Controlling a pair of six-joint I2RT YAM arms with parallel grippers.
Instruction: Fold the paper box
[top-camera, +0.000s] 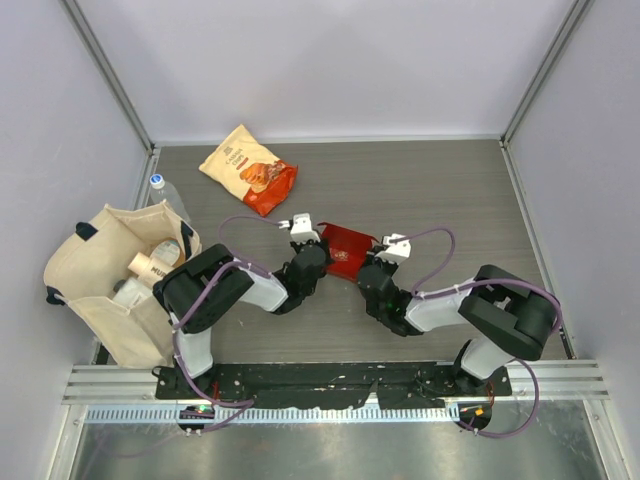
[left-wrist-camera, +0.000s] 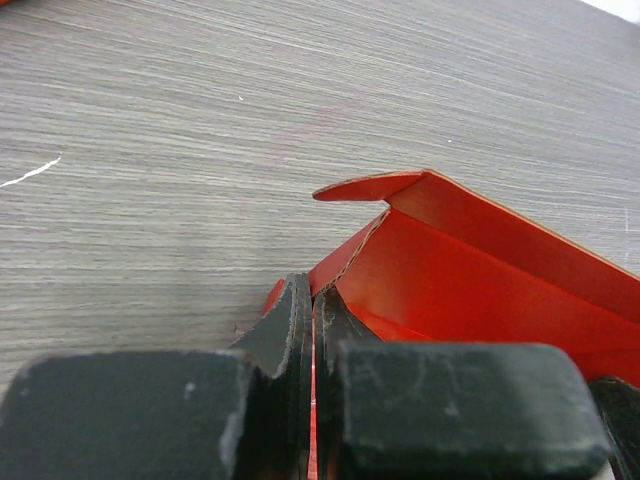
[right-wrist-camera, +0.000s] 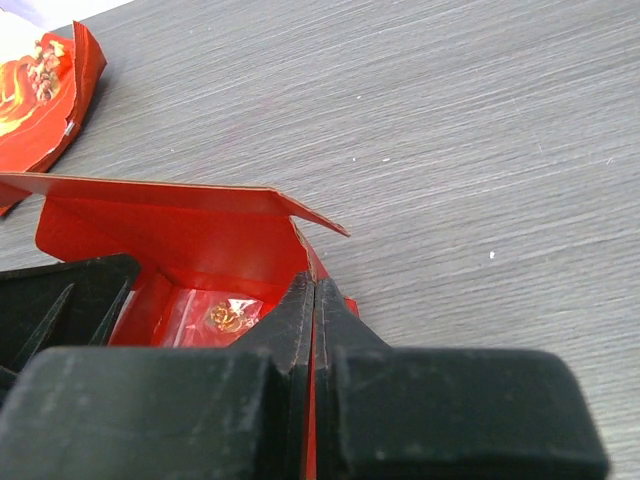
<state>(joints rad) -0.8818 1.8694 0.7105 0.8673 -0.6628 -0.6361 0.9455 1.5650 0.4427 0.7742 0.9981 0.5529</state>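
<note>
Paper box (top-camera: 348, 250): red, part-folded, walls raised, mid-table (top-camera: 450, 190) between your arms. Left gripper (left-wrist-camera: 312, 300) is pinched tight on one wall and right gripper (right-wrist-camera: 315, 295) on the opposite wall, both hiding the box's side edges from above. Snack bag (top-camera: 250, 170) lies behind-left, well apart; tote bag (top-camera: 100, 290) and bottle (top-camera: 160, 190) sit at the far left.

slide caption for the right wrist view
Right gripper shut on the edge of a bright red thin cardboard paper box, one wall standing, on a grey wood-grain table.
</note>
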